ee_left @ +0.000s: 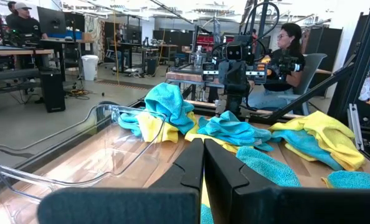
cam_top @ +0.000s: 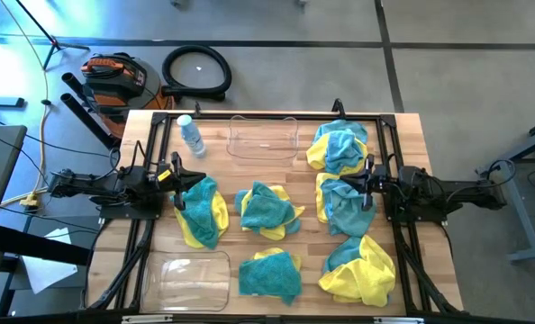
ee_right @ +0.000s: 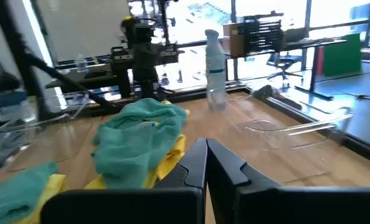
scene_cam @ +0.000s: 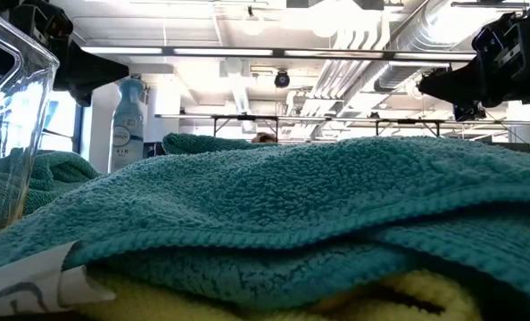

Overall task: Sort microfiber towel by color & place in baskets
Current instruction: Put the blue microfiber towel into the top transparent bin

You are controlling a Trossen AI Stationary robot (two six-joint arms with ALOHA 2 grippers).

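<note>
Since every cloth lies loose and crumpled, the microfiber towels (cam_top: pixel 267 211) are entered as soft, light, limp stock: nothing fragile, nothing slippery, the fuzzy pile likely to catch well between fingers. Teal and yellow pieces sit mixed in six heaps on the table (cam_top: pixel 407 126), one just beside the left gripper (cam_top: pixel 178 176), two down the middle, three along the right edge.

Baskets: one clear bin (cam_top: pixel 263 137) at the far edge, middle; a second clear bin (cam_top: pixel 194 279) near the near left corner. Both appear to hold no towels. An air freshener bottle (cam_top: pixel 190 135) stands by the far bin.

Left gripper: fingers together, holding nothing, at the left edge next to its heap. Right gripper (cam_top: pixel 367 183): fingers together, holding nothing, over the right-hand heaps.

Handling note, as a judgement: pinch a raised fold or ridge of the top cloth only, as paired colours overlap and a deep grab may lift both; expect drape and dragging corners.
</note>
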